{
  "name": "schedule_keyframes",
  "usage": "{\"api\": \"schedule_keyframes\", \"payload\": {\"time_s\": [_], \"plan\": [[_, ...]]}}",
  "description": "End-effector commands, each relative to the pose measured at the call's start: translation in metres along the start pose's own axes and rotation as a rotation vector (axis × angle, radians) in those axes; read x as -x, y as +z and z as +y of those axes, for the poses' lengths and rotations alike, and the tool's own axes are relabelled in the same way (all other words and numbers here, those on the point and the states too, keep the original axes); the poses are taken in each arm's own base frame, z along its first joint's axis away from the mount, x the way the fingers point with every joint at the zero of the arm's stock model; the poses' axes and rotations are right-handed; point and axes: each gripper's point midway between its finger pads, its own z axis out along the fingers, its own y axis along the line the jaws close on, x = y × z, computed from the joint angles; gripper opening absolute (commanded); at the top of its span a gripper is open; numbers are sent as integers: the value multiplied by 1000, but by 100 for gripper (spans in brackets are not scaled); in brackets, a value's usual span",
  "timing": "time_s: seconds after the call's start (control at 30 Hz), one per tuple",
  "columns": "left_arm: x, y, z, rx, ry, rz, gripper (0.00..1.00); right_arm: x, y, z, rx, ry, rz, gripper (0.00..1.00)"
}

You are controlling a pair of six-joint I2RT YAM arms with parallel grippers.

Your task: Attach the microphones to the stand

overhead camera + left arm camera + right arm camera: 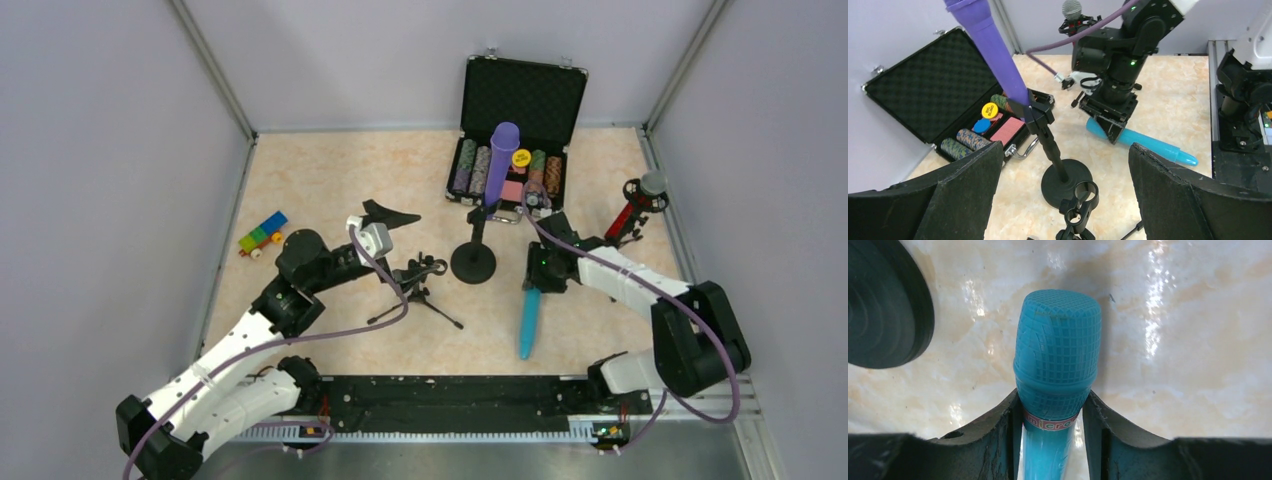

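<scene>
Presently, the right gripper (532, 288) pinches the teal microphone (527, 325) just below its head. The microphone lies flat on the table (330, 170), head near the round-base stand (473, 262), tail toward the near rail, well apart from the right wall. The left gripper (392, 214) hangs near the tripod stand (425, 280), jaws spread wide. The purple microphone (500, 160) sits clipped in the round-base stand.

Got a black poker case (525, 95) open on the beige marbled tabletop (330, 180), foam-lined lid propped upright. Inside it: rows of chip stacks (468, 165), with a yellow chip (521, 158), a blue chip (981, 125) and a red card deck (1008, 131) lying among them. Also got a small multicoloured block toy on wheels (262, 235) well left of the case and nearer, and a black rail (450, 400) along the table's front edge, opposite the case.
</scene>
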Motion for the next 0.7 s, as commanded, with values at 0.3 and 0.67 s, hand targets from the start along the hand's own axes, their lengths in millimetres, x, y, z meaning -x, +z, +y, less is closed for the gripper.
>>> {"api": "schedule_keyframes", "payload": {"time_s": [0.3, 0.67], "plan": [[-4, 10, 45, 266, -280, 48, 99, 84, -109, 5, 71, 54, -452, 0], [-18, 16, 70, 382, -431, 134, 99, 133, -213, 26, 286, -89, -956, 0]]}}
